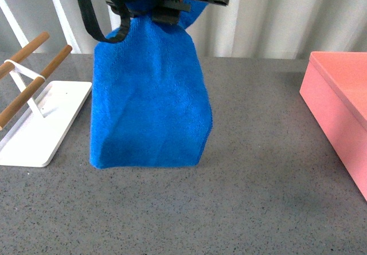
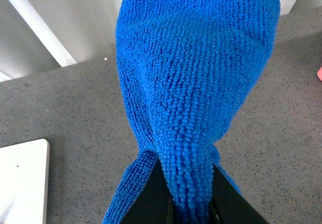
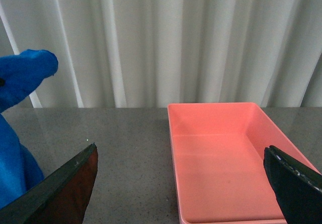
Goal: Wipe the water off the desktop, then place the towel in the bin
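The blue towel (image 1: 148,103) hangs in the air above the speckled desktop (image 1: 258,152), pinched at its top by my left gripper (image 1: 166,8), which is shut on it. In the left wrist view the towel (image 2: 191,78) bunches between the two black fingers (image 2: 151,196). The salmon-pink bin (image 1: 341,103) stands at the right edge, to the right of the towel. My right gripper (image 3: 183,183) is open, and between its fingers lies the near end of the empty bin (image 3: 221,158). The towel (image 3: 20,123) shows at that view's edge. No water shows on the desktop.
A flat white tray (image 1: 40,123) with two wooden rods (image 1: 34,80) sits at the left, close to the hanging towel. A pale curtain (image 3: 176,38) runs behind the desktop.
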You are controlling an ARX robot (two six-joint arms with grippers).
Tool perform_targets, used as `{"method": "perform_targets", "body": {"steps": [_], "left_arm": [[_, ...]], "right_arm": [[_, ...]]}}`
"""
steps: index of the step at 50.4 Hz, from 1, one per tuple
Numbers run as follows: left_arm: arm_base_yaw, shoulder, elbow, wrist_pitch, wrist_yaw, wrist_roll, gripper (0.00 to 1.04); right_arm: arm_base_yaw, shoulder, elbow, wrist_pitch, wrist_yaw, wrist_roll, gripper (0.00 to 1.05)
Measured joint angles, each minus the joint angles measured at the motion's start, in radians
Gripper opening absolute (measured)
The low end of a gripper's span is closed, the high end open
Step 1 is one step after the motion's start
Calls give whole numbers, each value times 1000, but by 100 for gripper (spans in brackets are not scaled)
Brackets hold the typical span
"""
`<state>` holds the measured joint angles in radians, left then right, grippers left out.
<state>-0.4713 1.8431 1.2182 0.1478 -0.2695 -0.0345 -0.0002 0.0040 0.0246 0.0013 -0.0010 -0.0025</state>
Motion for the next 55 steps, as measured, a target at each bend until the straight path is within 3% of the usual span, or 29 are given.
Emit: {"method": "perform_targets", "body": {"steps": [44,55], "left_arm": [[0,62,133,3,46,-209,5],[-38,-5,84,9,255,-285,5]], "right_arm": [[0,0,0,0,0,0,98],[0,0,0,0,0,0,98]]}}
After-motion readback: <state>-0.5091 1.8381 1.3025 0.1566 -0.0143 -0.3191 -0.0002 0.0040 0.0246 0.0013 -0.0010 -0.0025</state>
